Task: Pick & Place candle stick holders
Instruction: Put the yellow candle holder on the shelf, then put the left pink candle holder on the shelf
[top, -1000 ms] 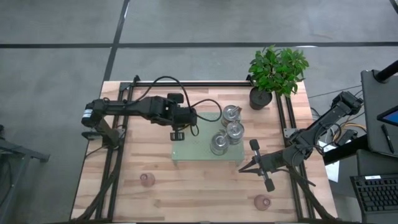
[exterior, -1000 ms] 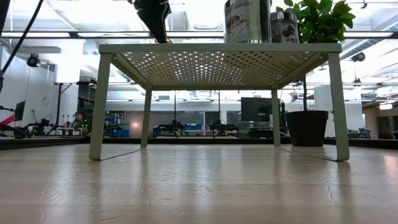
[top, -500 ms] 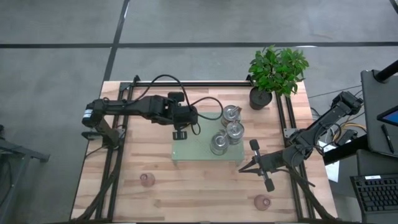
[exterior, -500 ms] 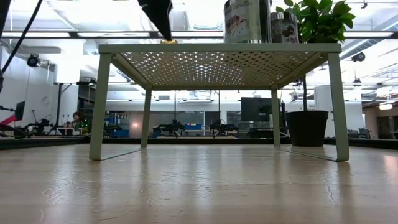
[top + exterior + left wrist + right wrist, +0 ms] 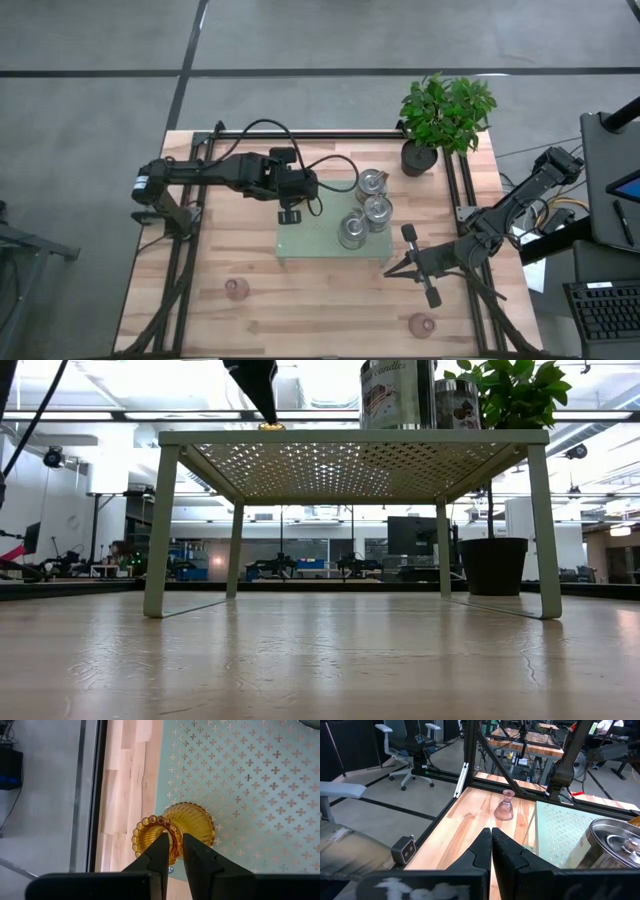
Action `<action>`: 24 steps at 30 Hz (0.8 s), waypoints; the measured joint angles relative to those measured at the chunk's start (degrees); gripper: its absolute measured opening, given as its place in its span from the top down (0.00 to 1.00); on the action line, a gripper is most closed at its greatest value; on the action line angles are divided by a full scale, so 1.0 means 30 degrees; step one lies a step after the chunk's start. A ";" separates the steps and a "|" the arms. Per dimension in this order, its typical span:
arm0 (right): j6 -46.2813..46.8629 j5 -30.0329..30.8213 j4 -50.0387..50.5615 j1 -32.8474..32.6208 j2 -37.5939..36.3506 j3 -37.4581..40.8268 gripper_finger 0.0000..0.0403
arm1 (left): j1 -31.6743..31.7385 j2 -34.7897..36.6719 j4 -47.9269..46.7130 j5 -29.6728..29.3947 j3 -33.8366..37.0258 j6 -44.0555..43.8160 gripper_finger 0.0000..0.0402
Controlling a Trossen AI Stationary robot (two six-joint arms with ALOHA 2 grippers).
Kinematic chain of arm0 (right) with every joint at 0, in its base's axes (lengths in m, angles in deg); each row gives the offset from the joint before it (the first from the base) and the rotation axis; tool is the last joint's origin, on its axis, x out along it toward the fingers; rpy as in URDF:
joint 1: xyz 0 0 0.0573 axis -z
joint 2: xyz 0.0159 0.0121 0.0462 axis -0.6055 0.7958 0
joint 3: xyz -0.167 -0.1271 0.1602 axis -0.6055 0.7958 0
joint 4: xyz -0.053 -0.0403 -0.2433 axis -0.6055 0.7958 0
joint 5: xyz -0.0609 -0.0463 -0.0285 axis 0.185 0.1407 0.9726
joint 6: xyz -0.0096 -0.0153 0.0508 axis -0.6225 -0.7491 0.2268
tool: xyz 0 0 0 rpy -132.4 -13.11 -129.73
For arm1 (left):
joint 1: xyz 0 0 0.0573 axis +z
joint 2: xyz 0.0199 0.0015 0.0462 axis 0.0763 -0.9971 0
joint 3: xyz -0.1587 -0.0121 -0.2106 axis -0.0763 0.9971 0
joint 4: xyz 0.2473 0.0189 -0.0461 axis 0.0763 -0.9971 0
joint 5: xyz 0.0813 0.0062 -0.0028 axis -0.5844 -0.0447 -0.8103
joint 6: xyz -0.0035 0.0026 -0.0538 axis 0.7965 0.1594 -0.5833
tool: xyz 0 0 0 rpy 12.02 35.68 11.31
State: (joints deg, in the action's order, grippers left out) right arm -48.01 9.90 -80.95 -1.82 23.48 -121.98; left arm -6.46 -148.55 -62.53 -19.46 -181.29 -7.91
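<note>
The ribbed amber glass candle holder [image 5: 172, 831], upright at the perforated green tray [image 5: 260, 795] corner, is clamped by the left gripper [image 5: 172, 851].

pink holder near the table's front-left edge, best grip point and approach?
Judging from the right wrist view, the pink holder stands upright on bare wood, a flared ribbed base narrowing to a small cup. Come straight down from above and close the jaws across the narrow neck just under the cup; the flare below should stop it slipping. Nothing crowds it. The left gripper is nearer but occupied with the amber holder.
</note>
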 joint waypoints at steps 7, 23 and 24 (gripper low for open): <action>-0.0007 0.0000 0.0010 0.0000 0.0000 0.0000 0.98 | 0.0000 0.0036 -0.0072 -0.0024 -0.0848 0.0012 0.87; -0.0006 -0.0007 0.0146 0.0000 0.0000 0.0006 0.98 | -0.1613 0.0058 -0.3915 0.0998 -0.4256 -0.3341 0.87; -0.0004 -0.0007 0.0146 0.0000 0.0000 0.0000 0.98 | -0.1876 0.0058 -0.4200 0.1306 -0.4299 -0.3772 0.87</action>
State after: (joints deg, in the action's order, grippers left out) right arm -48.02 9.88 -80.51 -1.82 23.48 -121.98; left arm -12.09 -148.38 -75.13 -15.55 -194.19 -19.22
